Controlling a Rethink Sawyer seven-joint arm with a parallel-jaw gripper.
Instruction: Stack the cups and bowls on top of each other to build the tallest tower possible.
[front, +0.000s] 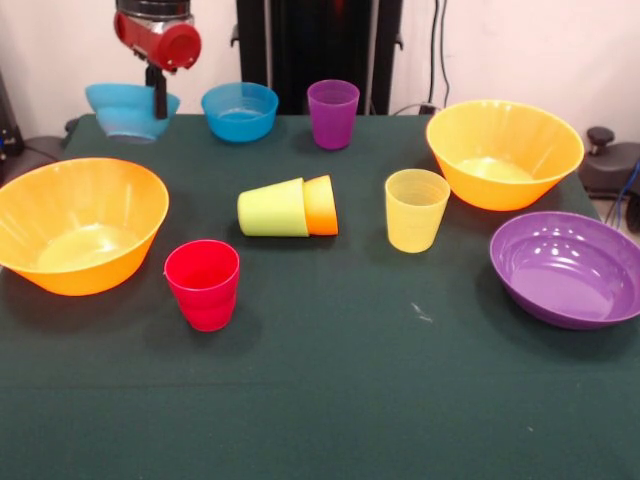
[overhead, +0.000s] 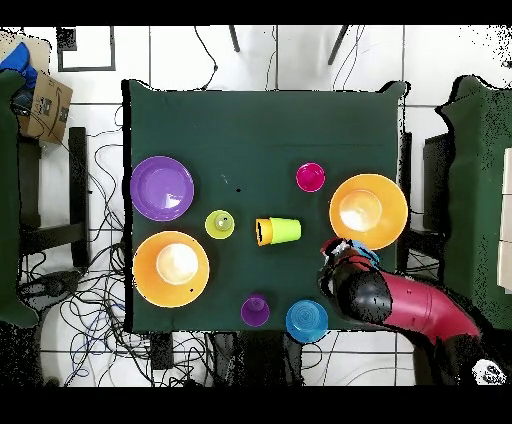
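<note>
Front view. Noted at far left: red and black arm (front: 157, 38) descending from above, dark gripper (front: 159, 100) closed on the rim of a cyan plastic bowl (front: 128, 110), holding it up off the dark green table (front: 330, 400). Just right of it, a deeper blue small bowl (front: 240, 110), upright. Further right, a purple tapered tumbler (front: 333, 113), upright. At far right, a large glossy orange bowl (front: 504, 153); nearer and right of that, a wide shallow purple bowl (front: 567, 268). At left, a second large orange bowl (front: 78, 224). Near it, a red tumbler (front: 203, 283), upright. At centre, a lime green tumbler (front: 272, 208) lying on its side, nested with an orange tumbler (front: 322, 205). Right of these, a translucent yellow tumbler (front: 416, 209), upright. No vertical stack present.

Overhead view. Arm (overhead: 410, 305) reaching in from bottom right, covering the cyan bowl; gripper not discernible. Confirmed: blue bowl (overhead: 307, 321), purple tumbler (overhead: 255, 310), both orange bowls (overhead: 369, 211) (overhead: 171, 268), purple bowl (overhead: 162, 187), red tumbler (overhead: 311, 177), yellow tumbler (overhead: 220, 224), and the nested green (overhead: 285, 231) and orange (overhead: 263, 231) pair at centre, all apart from one another.
</note>
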